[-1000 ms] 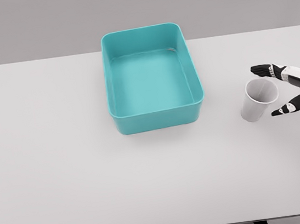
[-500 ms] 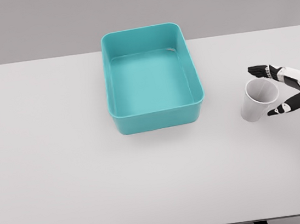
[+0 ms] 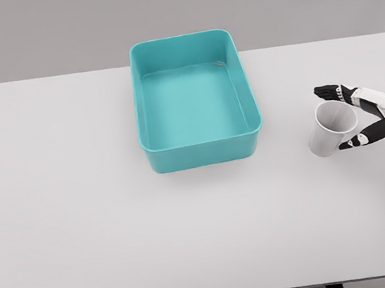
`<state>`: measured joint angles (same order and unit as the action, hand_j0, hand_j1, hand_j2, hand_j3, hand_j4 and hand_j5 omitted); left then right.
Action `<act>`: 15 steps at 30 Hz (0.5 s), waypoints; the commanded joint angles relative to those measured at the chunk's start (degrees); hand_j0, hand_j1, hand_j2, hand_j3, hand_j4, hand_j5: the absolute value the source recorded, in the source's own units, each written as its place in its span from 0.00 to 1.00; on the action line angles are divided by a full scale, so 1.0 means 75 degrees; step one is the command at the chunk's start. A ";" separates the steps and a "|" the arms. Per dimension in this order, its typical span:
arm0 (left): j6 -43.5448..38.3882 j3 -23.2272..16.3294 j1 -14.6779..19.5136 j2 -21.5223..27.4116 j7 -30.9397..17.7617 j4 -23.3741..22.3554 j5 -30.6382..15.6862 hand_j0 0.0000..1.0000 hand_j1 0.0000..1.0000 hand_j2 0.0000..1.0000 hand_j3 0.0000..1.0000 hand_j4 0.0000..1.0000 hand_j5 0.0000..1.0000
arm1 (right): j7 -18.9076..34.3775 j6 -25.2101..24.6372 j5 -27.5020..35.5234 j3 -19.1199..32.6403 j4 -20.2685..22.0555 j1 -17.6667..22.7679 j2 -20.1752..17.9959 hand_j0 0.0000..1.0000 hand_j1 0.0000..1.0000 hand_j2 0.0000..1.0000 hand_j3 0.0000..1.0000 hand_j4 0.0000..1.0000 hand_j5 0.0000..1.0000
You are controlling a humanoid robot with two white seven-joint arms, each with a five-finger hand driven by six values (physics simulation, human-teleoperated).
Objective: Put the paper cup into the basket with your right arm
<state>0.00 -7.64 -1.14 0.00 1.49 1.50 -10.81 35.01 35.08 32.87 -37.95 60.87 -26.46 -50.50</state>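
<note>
Right hand point(image 3: 360, 113) fingers narrowed around paper cup point(image 3: 331, 128), no grip; basket point(image 3: 201, 155) empty.

I see the white paper cup point(image 3: 330, 129) near the table's point(image 3: 79, 201) right edge, mouth open and tipped toward me. The teal basket point(image 3: 201, 153), rectangular with rounded corners, sits empty near the back edge's middle, well apart from the cup.

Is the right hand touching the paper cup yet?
Cannot tell. In the head view the right hand brackets the paper cup at its rim, fingers overlapping its outline, but no clear contact or gap shows.
</note>
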 commanded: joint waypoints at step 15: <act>0.0000 0.0000 0.0000 0.0001 0.0001 -0.0001 0.0000 1.00 1.00 1.00 1.00 1.00 1.00 | -0.0001 -0.0119 -0.0035 0.0033 0.0005 -0.0012 0.0019 0.80 0.80 0.80 0.80 0.80 0.80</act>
<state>0.00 -7.64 -1.14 0.00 1.48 1.50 -10.81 35.01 34.44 32.08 -37.85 60.80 -26.54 -50.29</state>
